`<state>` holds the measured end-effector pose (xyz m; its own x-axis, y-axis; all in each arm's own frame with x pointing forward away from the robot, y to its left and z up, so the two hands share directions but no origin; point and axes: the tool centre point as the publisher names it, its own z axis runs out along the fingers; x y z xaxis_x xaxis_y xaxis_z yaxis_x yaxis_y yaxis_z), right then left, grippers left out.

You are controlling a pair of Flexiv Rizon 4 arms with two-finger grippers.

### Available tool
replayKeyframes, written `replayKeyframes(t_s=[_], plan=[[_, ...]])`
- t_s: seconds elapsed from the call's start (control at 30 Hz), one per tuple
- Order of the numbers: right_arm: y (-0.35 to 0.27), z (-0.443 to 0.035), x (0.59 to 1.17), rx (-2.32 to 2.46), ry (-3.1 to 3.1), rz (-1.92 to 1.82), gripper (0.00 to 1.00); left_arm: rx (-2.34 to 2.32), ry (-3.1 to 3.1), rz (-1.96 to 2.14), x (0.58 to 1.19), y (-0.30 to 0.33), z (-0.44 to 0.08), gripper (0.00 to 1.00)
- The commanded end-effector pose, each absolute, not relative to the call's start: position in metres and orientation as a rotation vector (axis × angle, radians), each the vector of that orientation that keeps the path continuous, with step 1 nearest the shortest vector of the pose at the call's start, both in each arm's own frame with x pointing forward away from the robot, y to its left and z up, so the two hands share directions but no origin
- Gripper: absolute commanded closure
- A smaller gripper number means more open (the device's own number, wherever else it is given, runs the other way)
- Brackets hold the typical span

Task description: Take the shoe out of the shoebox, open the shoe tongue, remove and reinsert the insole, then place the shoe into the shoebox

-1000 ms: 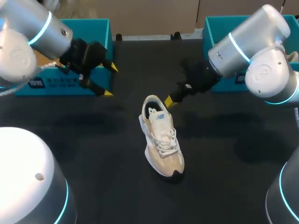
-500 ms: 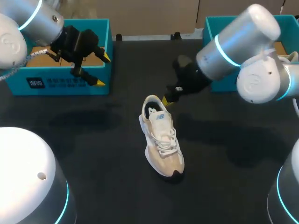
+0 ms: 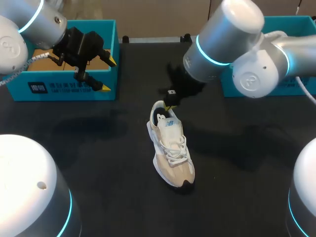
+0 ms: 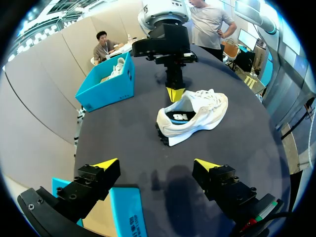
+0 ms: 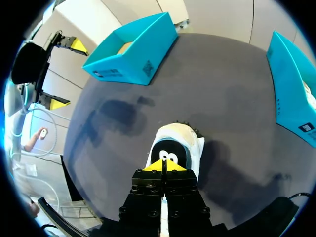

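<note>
A beige and white shoe (image 3: pixel 171 148) lies alone on the black table, heel toward the back, its dark insole (image 3: pixel 161 117) showing in the opening. My right gripper (image 3: pixel 171 104) is shut with nothing in it and hangs just over the heel; in the right wrist view its tips (image 5: pixel 164 166) sit above the insole (image 5: pixel 169 150). My left gripper (image 3: pixel 108 74) is open and empty above the front right corner of the left shoebox (image 3: pixel 64 89). The left wrist view has the shoe (image 4: pixel 195 116) well ahead of its fingers (image 4: pixel 106 163), with the right gripper (image 4: pixel 174 94) at the heel.
A second teal box (image 3: pixel 291 19) stands at the back right, partly hidden behind my right arm, and holds another shoe (image 4: pixel 116 68). Bare black table lies around the shoe (image 5: pixel 175 148). The left box (image 5: pixel 133 54) sits at the back left.
My right arm has swung left, bringing its shut gripper from beside the heel to right over it. My left gripper drew back over the left box. The shoe has not moved.
</note>
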<state>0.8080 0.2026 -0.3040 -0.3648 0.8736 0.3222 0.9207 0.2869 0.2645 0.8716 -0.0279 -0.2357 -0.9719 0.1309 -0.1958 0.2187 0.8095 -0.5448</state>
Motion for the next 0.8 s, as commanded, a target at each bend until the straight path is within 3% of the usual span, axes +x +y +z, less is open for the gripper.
replayKeyframes(t_s=[0.03,0.8], plan=[[0.206,-0.303,0.807,-1.739,-2.458,-0.587,1.0,0.276,2.846,-0.879,0.871,-0.028,-0.236,0.0],[0.226,-0.319,0.793,-1.941,-2.466,-0.464,1.0,0.276,2.846,-0.879,0.871,-0.028,-0.236,0.0]])
